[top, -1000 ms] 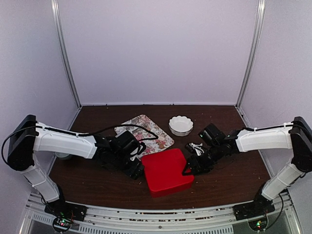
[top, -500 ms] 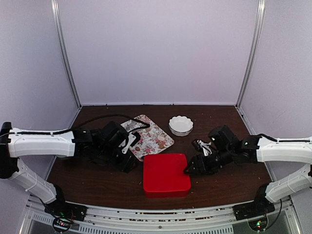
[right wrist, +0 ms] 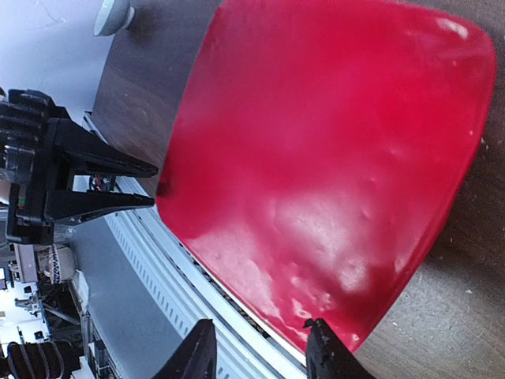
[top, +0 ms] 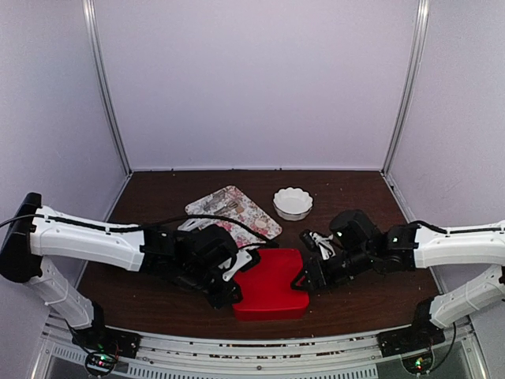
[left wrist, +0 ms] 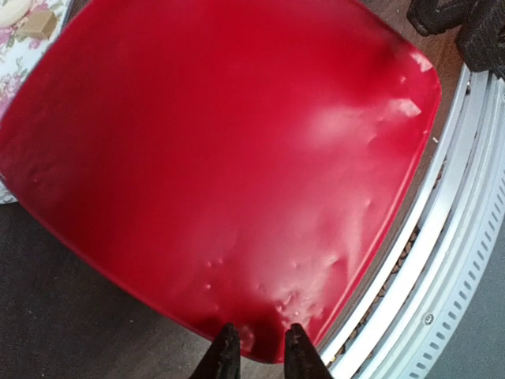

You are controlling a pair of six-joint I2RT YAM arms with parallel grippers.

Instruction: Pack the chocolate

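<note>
The red box (top: 268, 283) lies shut near the table's front edge, and it fills the left wrist view (left wrist: 229, 158) and the right wrist view (right wrist: 339, 158). My left gripper (top: 227, 296) (left wrist: 256, 353) hovers at its front left corner, jaws a narrow gap apart with nothing between them. My right gripper (top: 302, 280) (right wrist: 260, 359) is open at the box's right edge, one fingertip (right wrist: 319, 347) at the rim. A tan square chocolate (left wrist: 38, 24) and a pale round one (left wrist: 12, 9) lie on the flowered tray (top: 237, 209).
A white scalloped bowl (top: 293, 203) stands behind the box, right of the tray. The metal rail (left wrist: 442, 260) of the table's front edge runs close to the box. A small pale round thing (right wrist: 113, 14) sits on the table's far left.
My left arm swung from over the tray to the box's front left corner and its jaws narrowed. My right gripper stayed at the box's right edge and narrowed a little.
</note>
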